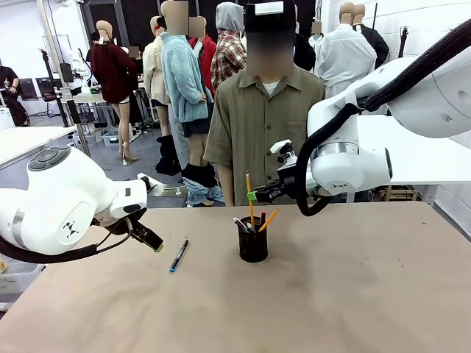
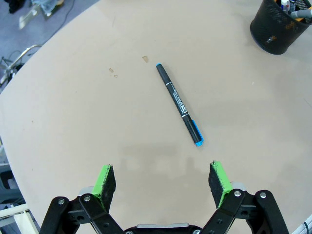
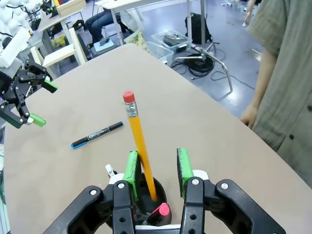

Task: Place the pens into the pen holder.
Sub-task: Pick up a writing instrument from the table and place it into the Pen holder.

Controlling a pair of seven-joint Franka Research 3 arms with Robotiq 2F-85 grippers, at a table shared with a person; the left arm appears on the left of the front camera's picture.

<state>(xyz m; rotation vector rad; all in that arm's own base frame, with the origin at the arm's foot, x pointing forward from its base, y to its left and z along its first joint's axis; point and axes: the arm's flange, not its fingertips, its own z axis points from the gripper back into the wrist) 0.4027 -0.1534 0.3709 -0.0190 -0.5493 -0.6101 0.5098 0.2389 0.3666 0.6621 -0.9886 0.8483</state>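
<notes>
pen holder [image 1: 253, 250]: pens and pencils; table [image 1: 353, 294]: one pen [image 1: 178, 255]; left end effector [image 2: 161, 168] spread, right end effector [image 3: 157, 153] unclear.

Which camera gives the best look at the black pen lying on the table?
The left wrist view: the pen lies close and whole, blue ends and print visible. The front view shows it small; the right wrist view, farther off.

Two pencils [image 1: 248, 193], one marker [image 1: 178, 255], one holder [image 1: 252, 248]
</notes>
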